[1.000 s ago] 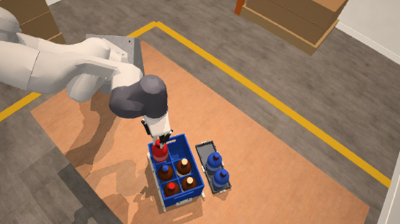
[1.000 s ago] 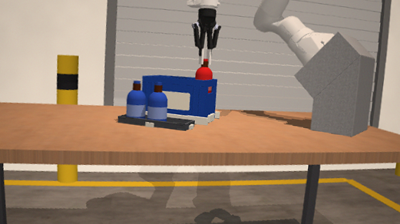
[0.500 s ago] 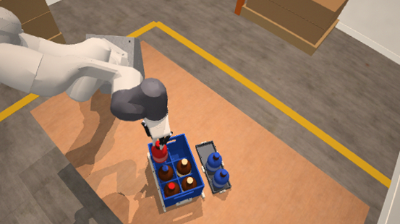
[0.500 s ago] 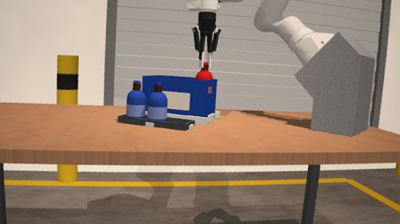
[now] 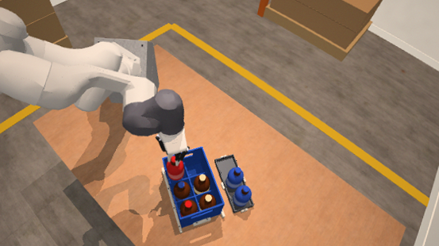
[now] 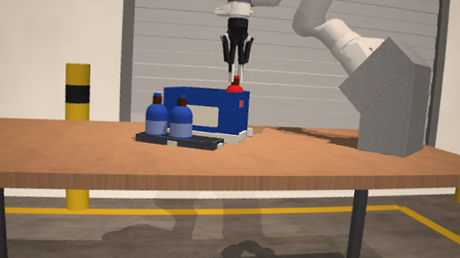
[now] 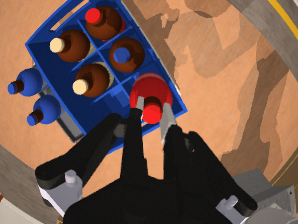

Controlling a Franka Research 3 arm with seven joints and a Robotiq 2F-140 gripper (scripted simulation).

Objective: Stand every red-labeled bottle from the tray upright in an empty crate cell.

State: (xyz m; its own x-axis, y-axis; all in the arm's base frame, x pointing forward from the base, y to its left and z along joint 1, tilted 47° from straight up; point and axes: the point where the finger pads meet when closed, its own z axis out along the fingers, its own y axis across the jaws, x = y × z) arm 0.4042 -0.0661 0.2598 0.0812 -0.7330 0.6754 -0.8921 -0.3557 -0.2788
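Supporting wooden table (image 5: 298, 186) (image 6: 274, 166): beneath crate and tray.
Blue crate (image 5: 199, 217) (image 6: 232, 111) (image 7: 47, 65): farther from the table's front edge.
Black tray (image 5: 222, 170) (image 6: 206, 144) (image 7: 70, 125): nearer that edge, two blue bottles (image 5: 242, 197) (image 6: 181, 123) (image 7: 47, 110) upright.
Red-labeled bottle (image 5: 175, 169) (image 6: 234, 89) (image 7: 150, 89): in the crate's corner cell.
Robotiq gripper (image 5: 176, 160) (image 6: 236, 78) (image 7: 151, 108): clamped on its neck.

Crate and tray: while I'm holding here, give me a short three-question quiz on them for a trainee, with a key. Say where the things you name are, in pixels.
1. How many bottles stand on the tray (image 5: 224, 168) (image 6: 203, 143) (image 7: 65, 118)?
2. True or false: the gripper (image 5: 177, 160) (image 6: 236, 78) (image 7: 151, 108) is open and clear of the red bottle (image 5: 175, 170) (image 6: 234, 89) (image 7: 150, 89).
3. In the crate (image 5: 212, 175) (image 6: 230, 125) (image 7: 177, 115), which cap is on the brown bottle (image 5: 182, 194) (image 7: 135, 59) nearest the red bottle? (a) red (b) blue (c) cream

Key: 1. two; 2. false; 3. b
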